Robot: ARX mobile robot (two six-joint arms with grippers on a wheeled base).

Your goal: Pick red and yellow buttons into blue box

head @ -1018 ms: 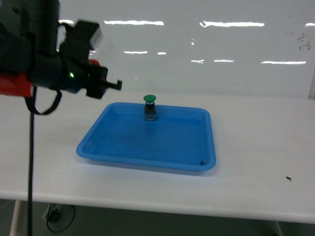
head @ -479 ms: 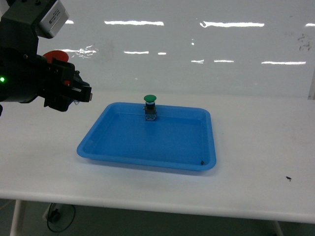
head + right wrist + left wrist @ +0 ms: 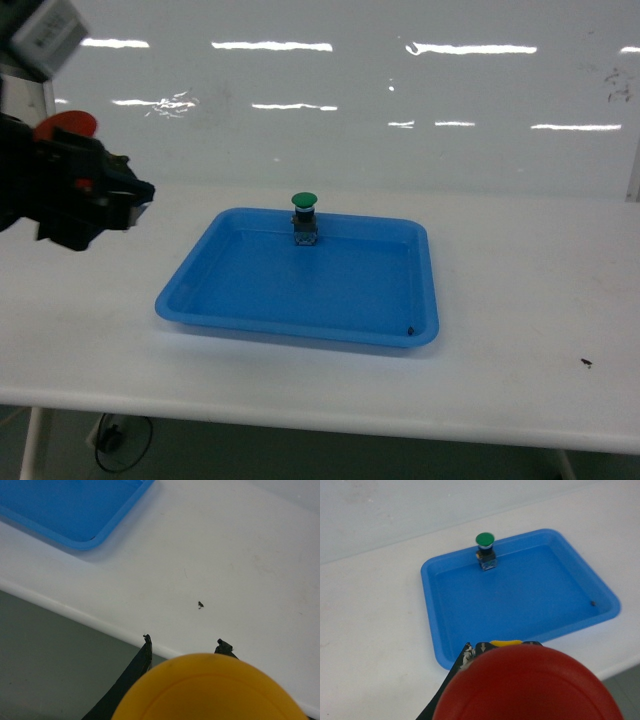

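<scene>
Leftward and up goes the left claw (image 3: 125,195) since a second ago, clear of the tray (image 3: 200,290), clenched on the red button (image 3: 530,682). Right claw (image 3: 185,647) grasps the yellow button (image 3: 210,687) over the tabletop (image 3: 240,555) edge. The blue box shows in every view. Keep both grips firm, and release only once each claw is over the box.

Red button (image 3: 530,685) foreground; green button (image 3: 485,550) in tray (image 3: 520,595).
</scene>
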